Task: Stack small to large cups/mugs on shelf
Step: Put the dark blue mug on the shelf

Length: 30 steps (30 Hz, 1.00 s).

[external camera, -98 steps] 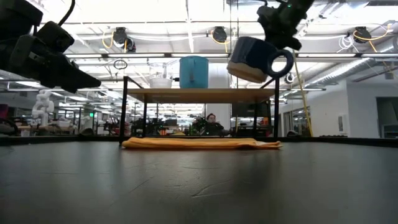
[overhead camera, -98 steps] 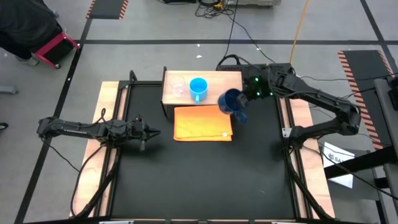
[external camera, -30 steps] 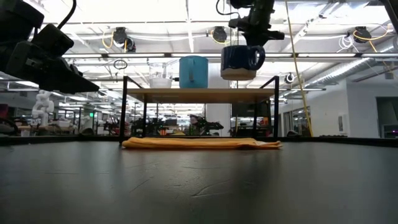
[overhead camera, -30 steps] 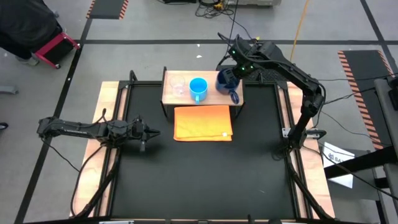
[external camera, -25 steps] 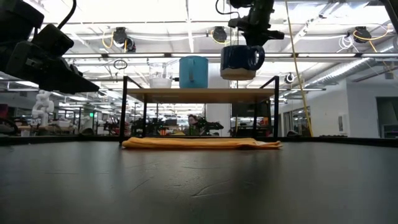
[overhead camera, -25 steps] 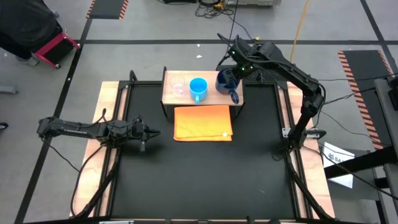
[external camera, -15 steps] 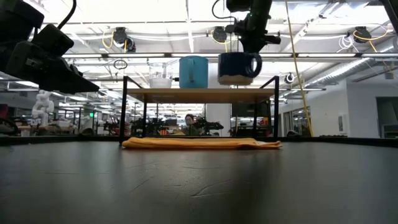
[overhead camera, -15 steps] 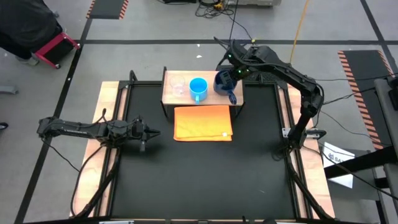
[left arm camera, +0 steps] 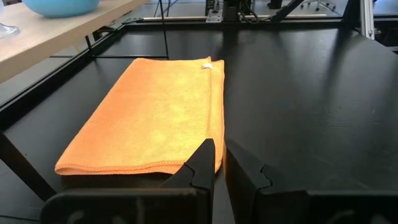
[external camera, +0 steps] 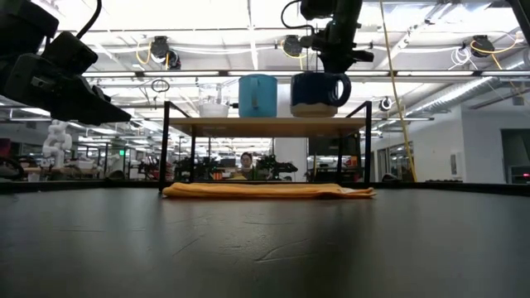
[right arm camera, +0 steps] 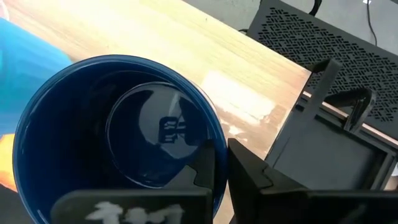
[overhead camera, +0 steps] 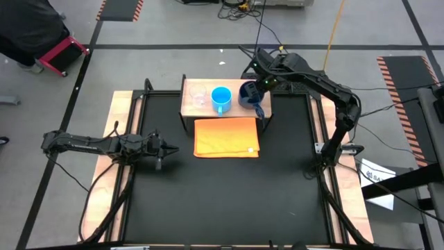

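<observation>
Dark-blue mug [overhead camera: 249, 95] sits at the right end of the shelf [overhead camera: 198, 85] in the high view, right gripper [overhead camera: 257, 89] pinching its rim; light-blue mug [overhead camera: 221, 98] mid-shelf, clear glass cup [overhead camera: 198, 96] at the left end, orange cloth [overhead camera: 227, 137] on the table in front. Left gripper [overhead camera: 168, 146] idle at left of table, fingers pressed together.

Low view: dark-blue mug [external camera: 319, 93] upright, base on or just above the shelf board [external camera: 269, 122], can't tell which.

Left wrist view: closed fingertips [left arm camera: 206, 158], orange cloth [left arm camera: 152, 115] ahead.

Right wrist view: fingers [right arm camera: 247, 169] clamped on mug rim [right arm camera: 205, 121], wood board [right arm camera: 217, 68] below.
</observation>
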Available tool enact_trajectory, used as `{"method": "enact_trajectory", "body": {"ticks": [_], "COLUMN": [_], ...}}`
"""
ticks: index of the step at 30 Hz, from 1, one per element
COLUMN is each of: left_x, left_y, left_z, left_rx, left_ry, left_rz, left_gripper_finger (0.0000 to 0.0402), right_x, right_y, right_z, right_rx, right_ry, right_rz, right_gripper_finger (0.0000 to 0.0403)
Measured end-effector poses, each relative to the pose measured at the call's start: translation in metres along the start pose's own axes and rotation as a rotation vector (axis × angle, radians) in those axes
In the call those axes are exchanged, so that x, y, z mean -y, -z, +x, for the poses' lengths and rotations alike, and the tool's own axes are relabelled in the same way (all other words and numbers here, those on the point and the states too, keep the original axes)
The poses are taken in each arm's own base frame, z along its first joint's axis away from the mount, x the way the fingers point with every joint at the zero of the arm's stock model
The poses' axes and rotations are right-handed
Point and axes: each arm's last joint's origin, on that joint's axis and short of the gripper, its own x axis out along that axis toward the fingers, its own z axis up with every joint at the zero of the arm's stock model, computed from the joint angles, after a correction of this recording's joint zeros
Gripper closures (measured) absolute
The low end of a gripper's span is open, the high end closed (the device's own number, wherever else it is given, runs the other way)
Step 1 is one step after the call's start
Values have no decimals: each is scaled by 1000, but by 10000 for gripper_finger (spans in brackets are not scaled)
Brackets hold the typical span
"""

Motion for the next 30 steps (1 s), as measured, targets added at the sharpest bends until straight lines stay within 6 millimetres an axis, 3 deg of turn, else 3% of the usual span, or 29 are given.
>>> {"method": "enact_trajectory", "body": {"ticks": [24, 30], "left_x": [0, 0], "left_y": [0, 0], "left_z": [0, 0], "left_rx": [-2, -3], "left_ry": [1, 1], "left_rz": [0, 0], "left_gripper_finger": [364, 364], "right_x": [0, -4], "right_y": [2, -1], "right_z": [0, 11], "right_rx": [-25, -42], "right_ry": [-14, -7], "right_rz": [-10, -28], "right_gripper_finger": [393, 393]}}
